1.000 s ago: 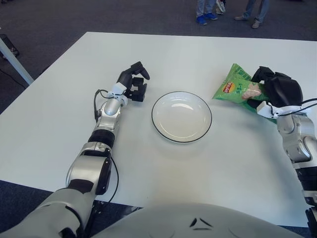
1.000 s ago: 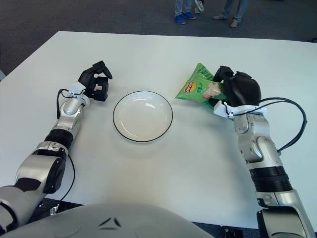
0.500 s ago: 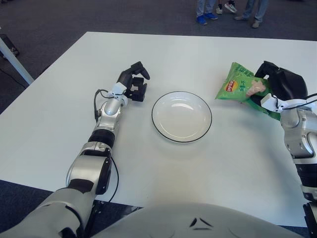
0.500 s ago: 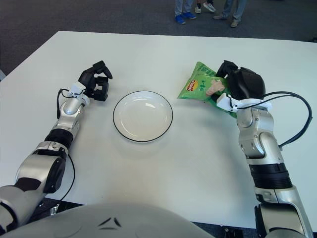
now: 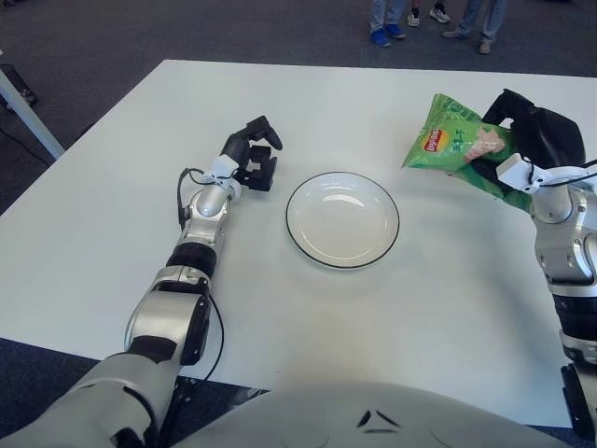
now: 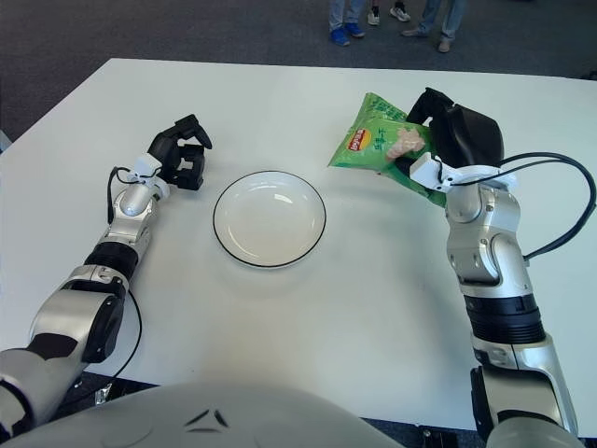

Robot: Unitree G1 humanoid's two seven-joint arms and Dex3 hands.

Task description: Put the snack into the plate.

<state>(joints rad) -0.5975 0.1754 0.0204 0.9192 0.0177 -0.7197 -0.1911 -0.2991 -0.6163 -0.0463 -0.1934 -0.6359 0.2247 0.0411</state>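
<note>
Left eye view has the big white table (image 5: 308,103) filling nearly everything, with dark carpet beyond its far edge and a few people's legs and shoes (image 5: 384,35) standing way at the back.

Next down in size are the robot's two silver arms reaching out over the table from the near side. The right arm comes up along the right edge, with a black cable (image 6: 560,201) looping off it.

Roughly in the middle of the table sits the plate (image 5: 300,238), white with a thin dark rim, nothing in it.

The snack (image 5: 450,142) is a green chip bag, up in the air to the far right of the plate, off the table surface and tilted. It's not over the plate, just beside it on that side. The right hand (image 5: 524,140) has its black fingers wrapped round the bag's right end, so it's clearly gripping it.

The left hand (image 5: 252,155) shows just left of the plate, fingers curled in with nothing in them.
</note>
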